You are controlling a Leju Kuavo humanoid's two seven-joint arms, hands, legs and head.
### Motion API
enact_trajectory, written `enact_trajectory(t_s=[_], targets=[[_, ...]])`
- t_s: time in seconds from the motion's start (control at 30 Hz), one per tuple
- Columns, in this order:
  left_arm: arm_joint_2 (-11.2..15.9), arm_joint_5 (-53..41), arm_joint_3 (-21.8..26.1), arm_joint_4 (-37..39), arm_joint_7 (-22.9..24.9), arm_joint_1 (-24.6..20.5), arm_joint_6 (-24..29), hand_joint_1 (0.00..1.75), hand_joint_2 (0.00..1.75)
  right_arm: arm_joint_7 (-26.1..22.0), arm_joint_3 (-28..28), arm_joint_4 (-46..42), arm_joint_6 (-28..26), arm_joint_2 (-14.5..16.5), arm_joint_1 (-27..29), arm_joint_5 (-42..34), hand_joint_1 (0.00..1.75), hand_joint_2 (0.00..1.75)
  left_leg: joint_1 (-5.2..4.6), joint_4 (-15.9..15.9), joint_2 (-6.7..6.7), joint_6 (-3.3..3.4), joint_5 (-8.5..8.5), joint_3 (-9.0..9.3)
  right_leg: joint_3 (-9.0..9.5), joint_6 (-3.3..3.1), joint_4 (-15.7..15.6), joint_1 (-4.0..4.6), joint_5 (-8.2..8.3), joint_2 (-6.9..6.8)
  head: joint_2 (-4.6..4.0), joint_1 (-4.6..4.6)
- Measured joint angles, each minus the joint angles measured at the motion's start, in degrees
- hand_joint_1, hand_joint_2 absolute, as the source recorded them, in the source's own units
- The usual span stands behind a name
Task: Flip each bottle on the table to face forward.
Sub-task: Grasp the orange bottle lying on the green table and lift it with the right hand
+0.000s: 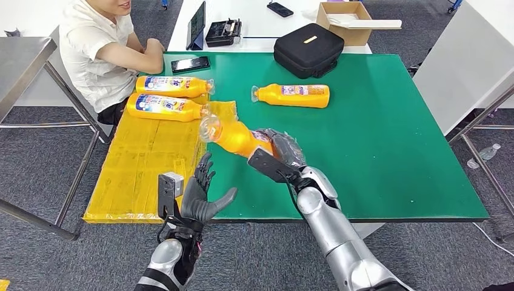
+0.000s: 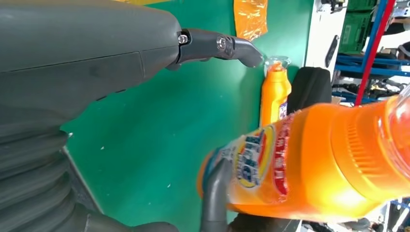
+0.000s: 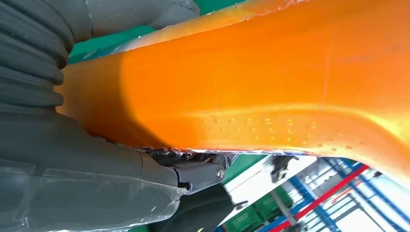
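Green table: right hand grips bottle near yellow mat edge.

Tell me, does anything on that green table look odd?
Nothing is spilled or broken. The orange plastic bottle held by the right hand is tilted in mid-air, and the yellow cardboard sheet overhangs the green table edge.

The right robot hand grips an orange bottle lifted above the green worktop, cap toward the yellow cardboard. The left robot hand hovers with fingers spread. Two bottles lie on the cardboard, another on the green.
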Motion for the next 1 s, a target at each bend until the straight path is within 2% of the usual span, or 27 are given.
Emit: enact_trajectory(t_s=[0.13, 0.23, 0.4, 0.73, 1.0], targets=[[-0.2, -1.5, 0.4, 0.6, -2.3, -0.9, 1.4, 0.00, 1.75, 0.0, 1.7, 0.0, -0.1, 1.1, 0.3, -1.2, 1.75, 1.75, 0.01, 0.0, 0.00, 0.00, 0.00, 0.00, -0.01, 0.00, 0.0, 0.01, 0.00, 0.00, 0.00, -0.01], [-0.3, -6.8, 0.6, -0.2, -4.2, -1.2, 4.2, 0.00, 1.75, 0.2, 3.0, -0.3, -0.5, 2.0, 1.6, -2.3, 1.75, 1.75, 0.02, 0.0, 0.00, -0.01, 0.00, 0.00, -0.03, 0.00, 0.0, 0.01, -0.01, 0.00, 0.00, 0.00], [-0.3, -12.1, 1.0, -2.4, -4.4, -1.2, 6.1, 0.00, 1.75, 0.7, 4.3, -1.0, -1.0, 3.1, 3.7, -2.9, 1.75, 1.75, 0.01, 0.0, -0.01, 0.00, -0.01, -0.04, -0.05, 0.00, 0.0, 0.00, -0.02, 0.00, 0.00, 0.01], [-0.3, -12.0, 1.5, -3.7, -4.5, -1.2, 6.1, 0.00, 1.75, 0.8, 5.0, -1.9, -1.2, 3.7, 5.0, -3.6, 1.75, 1.75, 0.01, 0.0, 0.00, 0.00, 0.00, -0.03, -0.04, 0.01, 0.0, 0.00, -0.01, 0.00, 0.00, 0.01], [-0.4, -8.5, 1.6, -4.8, -6.8, -0.8, 4.4, 0.00, 1.75, -0.7, 5.3, -4.3, -1.2, 5.6, 8.1, -6.1, 1.75, 1.75, 0.02, 0.0, 0.00, -0.01, -0.01, -0.07, -0.08, 0.00, 0.0, 0.01, -0.03, 0.00, 0.00, 0.00]])
